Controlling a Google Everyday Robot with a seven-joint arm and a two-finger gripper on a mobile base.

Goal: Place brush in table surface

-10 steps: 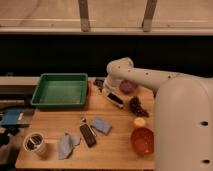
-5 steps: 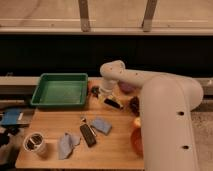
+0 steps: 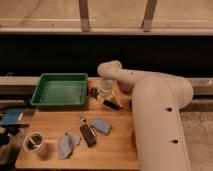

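Note:
My gripper (image 3: 98, 93) hangs at the back of the wooden table surface (image 3: 115, 150), just right of the green tray. A slim dark brush (image 3: 110, 103) lies slanted on the tabletop right below and to the right of the gripper. I cannot tell whether the gripper touches it. A pale yellow tip (image 3: 120, 106) shows at its right end. My white arm (image 3: 155, 115) reaches in from the lower right and hides much of the table's right side.
A green plastic tray (image 3: 60, 90) stands at the back left. A black remote-like device (image 3: 88, 135), blue cloths (image 3: 102, 125) (image 3: 67, 145) and a metal cup (image 3: 35, 144) lie in front. A purple bowl (image 3: 125, 88) peeks out behind the arm.
The arm has swung left across the table, and the gripper has moved mostly down, with only a small shift sideways. The arm now covers the orange bowl.

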